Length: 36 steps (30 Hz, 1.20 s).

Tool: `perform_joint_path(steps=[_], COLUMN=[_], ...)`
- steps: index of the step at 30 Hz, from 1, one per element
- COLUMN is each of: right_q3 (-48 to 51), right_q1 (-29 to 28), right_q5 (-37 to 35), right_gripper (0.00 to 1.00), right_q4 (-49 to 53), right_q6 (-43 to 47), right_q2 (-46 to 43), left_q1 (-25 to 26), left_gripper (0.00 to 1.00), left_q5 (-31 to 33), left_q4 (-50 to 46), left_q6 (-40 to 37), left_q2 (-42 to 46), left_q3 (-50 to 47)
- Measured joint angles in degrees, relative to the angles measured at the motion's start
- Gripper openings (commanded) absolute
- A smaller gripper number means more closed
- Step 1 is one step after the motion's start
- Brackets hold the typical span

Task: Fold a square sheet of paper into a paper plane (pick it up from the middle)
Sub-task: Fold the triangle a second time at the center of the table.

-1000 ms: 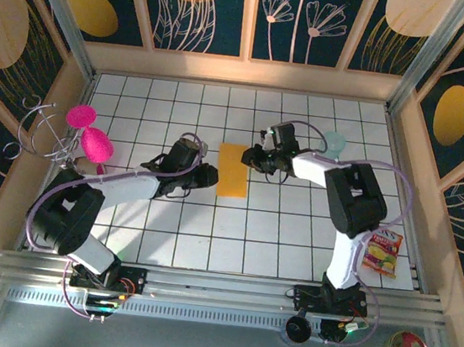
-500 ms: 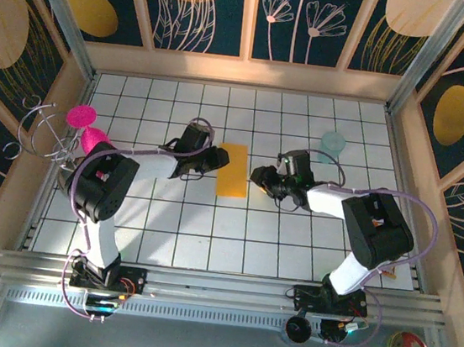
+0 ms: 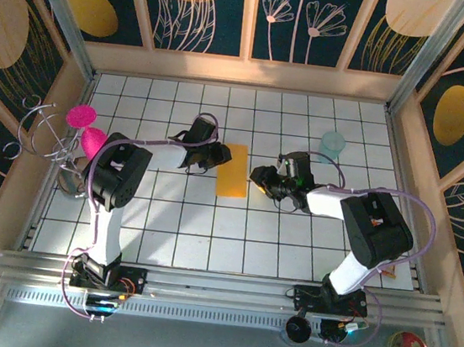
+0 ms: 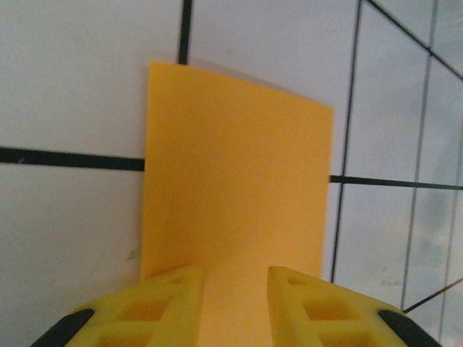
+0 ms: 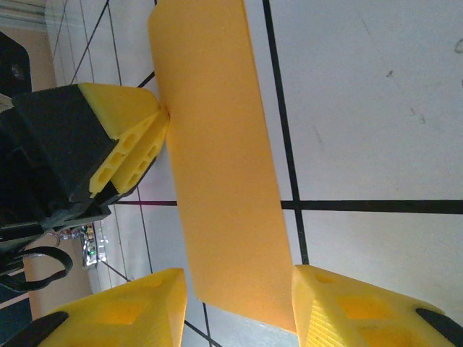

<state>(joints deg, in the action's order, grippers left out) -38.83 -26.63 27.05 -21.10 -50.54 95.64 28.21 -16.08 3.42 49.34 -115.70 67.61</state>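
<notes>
Judging by its outline, we take the thin orange-yellow sheet of paper (image 3: 233, 171) to be one fold along. It lies as a narrow rectangle near the middle of the white gridded table (image 3: 291, 240), flat or close to flat. We see no slanted nose folds, no point and no wings. By our reckoning nearly all of the plane is left to make: the corner folds, the centre crease and the wing folds.

Both arms are at the sheet. In the left wrist view the left gripper (image 4: 235, 278) has its yellow fingers narrowly parted at the paper's left long edge. Orange shows in the gap and nothing is pinched between them. Whether the tips press on the sheet or hang just above it we cannot tell. In the right wrist view the right gripper (image 5: 239, 289) has its fingers spread wide, one to each side of the paper's end on the right, and as far as we can see it grips nothing.

As for containers, a pale teal cup (image 3: 333, 142) stands upright toward the far right of the table, well apart from the paper. It is too small for us to say what, if anything, is in it.
</notes>
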Motion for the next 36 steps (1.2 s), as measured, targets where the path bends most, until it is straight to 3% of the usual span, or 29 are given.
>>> perform_joint_path(steps=[24,31,36], right_q3=[-2.1,-2.1,-2.4], right_q1=[-4.1,-4.1,-4.1], right_q5=[1.5,-1.8,-2.3], right_gripper=[0.4,0.44,0.38], right_q4=[3.9,6.1,6.7], right_q6=[-2.6,-2.3,-1.9], right_q2=[2.5,2.5,2.5], left_q1=[-0.3,-0.4,-0.5], left_gripper=[0.29,0.29,0.29], left_q5=[-0.3,-0.4,-0.7], left_q4=[2.7,3.4,3.6], left_q6=[0.9,0.9,0.9], left_q2=[-0.7,-0.7,-0.7], left_q3=[-1.2,-1.5,-1.6])
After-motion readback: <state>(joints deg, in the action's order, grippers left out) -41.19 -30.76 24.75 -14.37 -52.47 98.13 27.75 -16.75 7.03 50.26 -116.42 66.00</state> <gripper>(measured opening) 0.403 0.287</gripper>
